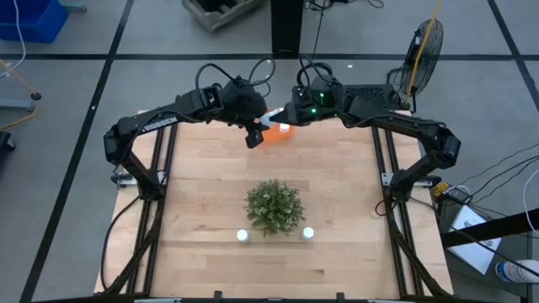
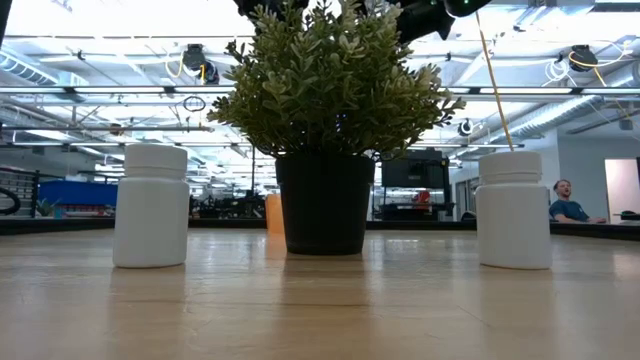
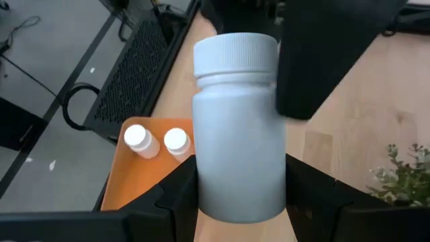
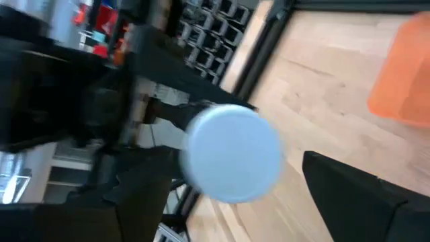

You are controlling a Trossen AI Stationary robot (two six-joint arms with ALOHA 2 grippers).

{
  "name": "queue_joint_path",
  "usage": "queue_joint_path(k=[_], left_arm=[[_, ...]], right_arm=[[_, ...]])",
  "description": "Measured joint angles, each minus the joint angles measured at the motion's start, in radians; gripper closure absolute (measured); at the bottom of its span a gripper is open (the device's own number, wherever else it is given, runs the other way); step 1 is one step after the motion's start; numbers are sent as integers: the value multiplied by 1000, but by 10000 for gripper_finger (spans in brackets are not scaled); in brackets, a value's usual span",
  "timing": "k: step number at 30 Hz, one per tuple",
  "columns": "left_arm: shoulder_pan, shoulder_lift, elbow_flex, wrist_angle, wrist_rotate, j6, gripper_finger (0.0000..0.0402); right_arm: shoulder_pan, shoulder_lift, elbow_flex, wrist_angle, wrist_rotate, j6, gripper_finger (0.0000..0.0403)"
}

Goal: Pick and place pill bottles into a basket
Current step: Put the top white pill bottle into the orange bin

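Handing over to the right gripper is the step in hand. One pill bottle is squeezed tight in the left gripper, just over the basket, where two bottles already lie. Next, the right gripper's fingers must be closed on the held bottle. The right gripper nearby is still open.

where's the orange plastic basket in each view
High view: the small rectangular orange plastic basket sits at the table's far edge, between the two grippers.
Low view: only an orange sliver shows, left of the plant's black pot.
Left wrist view: behind the held white pill bottle, two bottles inside.
Right wrist view: at the upper right corner.
Shared landmark: the bushy green plant.
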Motion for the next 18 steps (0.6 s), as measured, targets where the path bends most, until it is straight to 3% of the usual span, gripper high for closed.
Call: queue_joint_path(k=[6, 12, 18], left_arm=[[6, 0, 0, 2, 9, 4, 221], [6, 0, 0, -1, 7, 7, 221], [5, 0, -1, 1, -14, 19, 207]], right_arm=[[-7, 0, 0, 40, 3, 10, 142], [-9, -1, 0, 37, -7, 1, 258], [-10, -1, 0, 39, -14, -32, 260]])
